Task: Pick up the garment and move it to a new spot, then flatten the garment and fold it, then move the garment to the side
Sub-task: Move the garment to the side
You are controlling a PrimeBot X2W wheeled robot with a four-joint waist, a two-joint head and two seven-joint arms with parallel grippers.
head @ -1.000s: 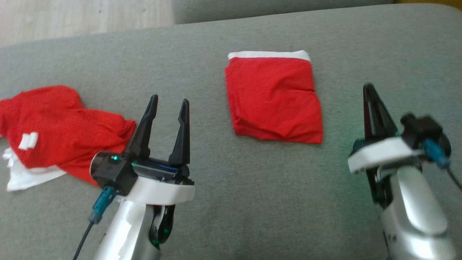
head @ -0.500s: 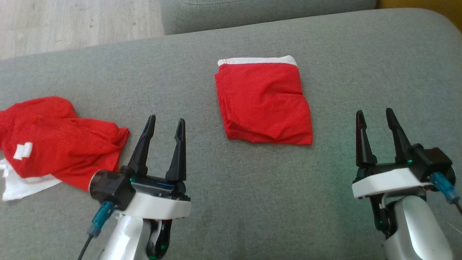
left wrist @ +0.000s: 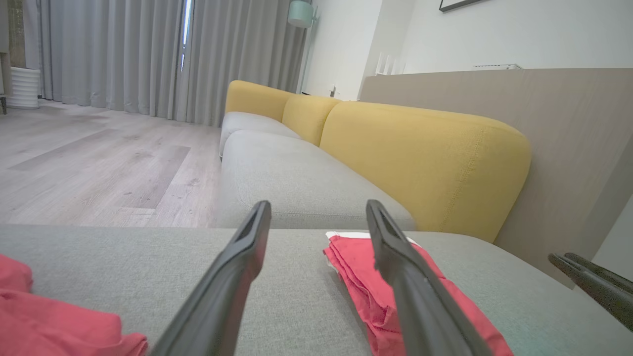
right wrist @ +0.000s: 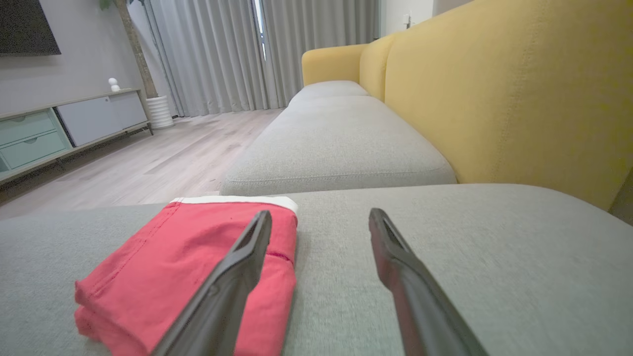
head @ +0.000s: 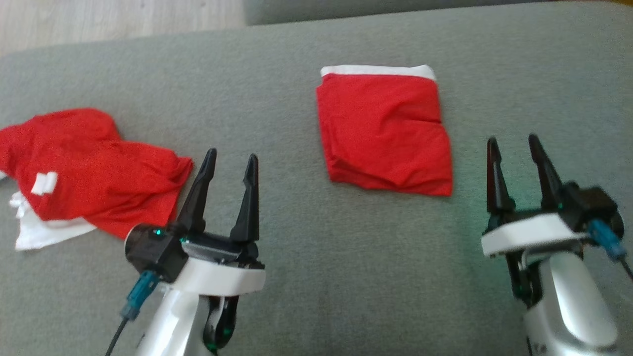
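on the grey sofa cushion (head: 296, 277), the folded garment (head: 385, 133) lies flat near the right gripper (head: 510, 139), and the left gripper (head: 233, 154), wide open and empty like the right, should likely pinch a thick bunch of the crumpled garment (head: 94, 168) just beside it.

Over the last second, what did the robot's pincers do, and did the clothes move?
The right pincer, shut a second ago, opened its fingers; it holds nothing. The left pincer stayed open and empty. The folded red garment and the crumpled red garment lie where they were on the grey cushion; the camera shifted slightly.
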